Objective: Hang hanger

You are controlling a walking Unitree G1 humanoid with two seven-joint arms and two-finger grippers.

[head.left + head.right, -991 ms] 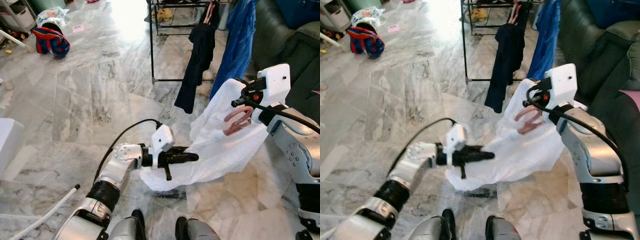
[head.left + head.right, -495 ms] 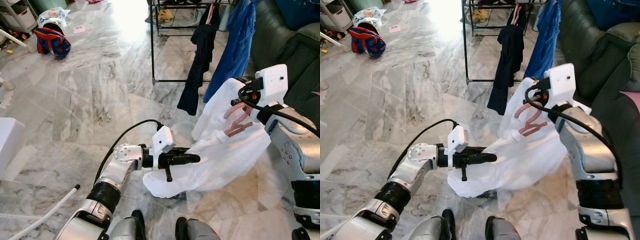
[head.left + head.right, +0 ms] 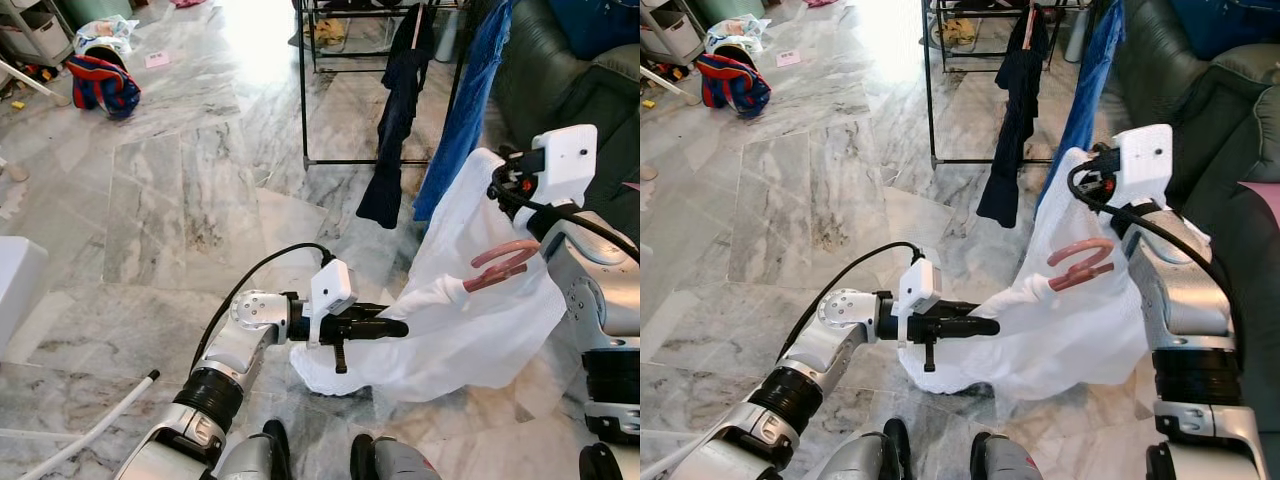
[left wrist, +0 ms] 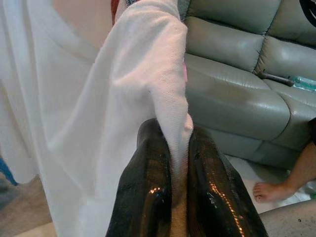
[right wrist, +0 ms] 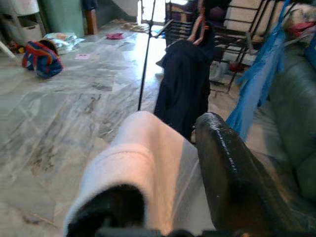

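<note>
A white shirt (image 3: 470,330) hangs between my two grippers above the marble floor. A pink hanger (image 3: 505,265) pokes out of it sideways, below my right wrist. My left gripper (image 3: 400,327) is shut on the shirt's lower edge; in the left wrist view the cloth is pinched between the fingers (image 4: 148,168). My right gripper (image 3: 500,180) holds the shirt's top up beside the blue garment. In the right wrist view the cloth drapes over one finger and fills the gap to the bare black finger (image 5: 232,173). The black drying rack (image 3: 303,90) stands just beyond.
A dark garment (image 3: 395,130) and a blue garment (image 3: 465,110) hang on the rack. A dark green sofa (image 3: 560,60) is at the right, and a person's foot (image 4: 269,190) rests by it. A red-blue bag (image 3: 100,82) lies far left, a white pole (image 3: 90,430) near left.
My right gripper has moved the shirt's top nearer the rack, so the shirt hangs longer. The hanger now sticks out lower. My left gripper kept its hold and shifted slightly right.
</note>
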